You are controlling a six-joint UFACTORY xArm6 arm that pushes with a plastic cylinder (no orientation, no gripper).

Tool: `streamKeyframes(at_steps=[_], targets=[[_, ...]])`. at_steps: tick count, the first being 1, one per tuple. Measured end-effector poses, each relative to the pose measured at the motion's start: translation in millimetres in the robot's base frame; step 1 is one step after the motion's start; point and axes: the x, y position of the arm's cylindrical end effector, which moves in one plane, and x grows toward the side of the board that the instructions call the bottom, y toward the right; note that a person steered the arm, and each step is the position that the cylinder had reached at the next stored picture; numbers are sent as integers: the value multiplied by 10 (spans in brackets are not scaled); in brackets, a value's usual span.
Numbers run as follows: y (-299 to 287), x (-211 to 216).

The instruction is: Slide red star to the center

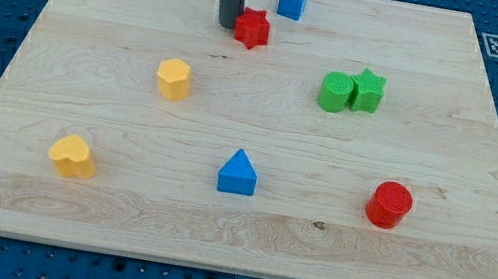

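The red star lies near the view's top, a little left of the board's middle line. My tip stands on the board right at the star's left side, touching it or nearly so. The dark rod rises straight up out of the view's top edge. A blue cube sits just above and to the right of the star.
A green cylinder and a green star touch each other at the right. A yellow hexagon lies left of centre, a yellow heart lower left, a blue triangle bottom centre, a red cylinder lower right.
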Motion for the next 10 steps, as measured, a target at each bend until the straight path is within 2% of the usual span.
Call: streamKeyframes(at_steps=[3, 5, 10], targets=[[391, -271], [846, -21], [-33, 828]])
